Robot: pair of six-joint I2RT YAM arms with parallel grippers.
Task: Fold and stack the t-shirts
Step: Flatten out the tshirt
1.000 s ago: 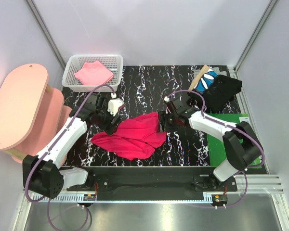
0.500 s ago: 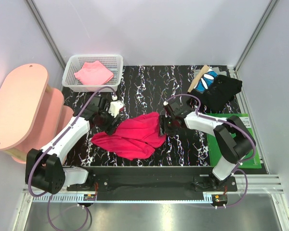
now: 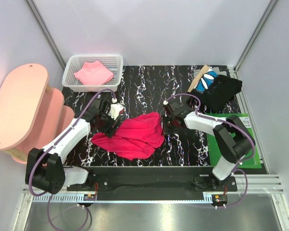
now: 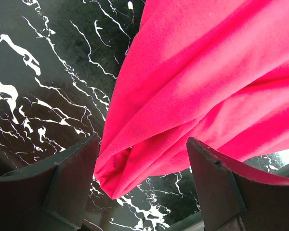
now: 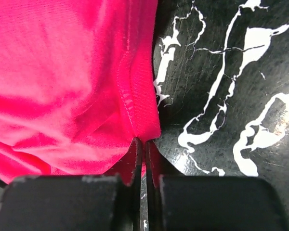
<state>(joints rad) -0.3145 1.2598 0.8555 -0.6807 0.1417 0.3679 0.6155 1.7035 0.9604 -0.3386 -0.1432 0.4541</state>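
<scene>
A crimson-red t-shirt (image 3: 135,134) lies crumpled on the black marbled table between my two arms. My right gripper (image 3: 164,124) is at its right edge. The right wrist view shows that gripper (image 5: 144,142) shut on the hemmed edge of the red t-shirt (image 5: 62,72). At the shirt's left corner my left gripper (image 3: 110,126) stands open. In the left wrist view a folded corner of the red t-shirt (image 4: 197,72) lies between the wide-apart fingers of the left gripper (image 4: 142,144), touching neither.
A white mesh basket (image 3: 116,60) at the back left holds a folded pink t-shirt (image 3: 93,73). Black (image 3: 221,91) and blue-with-white-marks (image 3: 207,79) t-shirts lie at the back right. A green mat (image 3: 229,132) lies right, under the right arm. A pink stool (image 3: 19,106) stands left.
My right gripper has gone from open to shut on the red shirt's right hem. The left gripper has edged closer to the shirt's left corner and stays open.
</scene>
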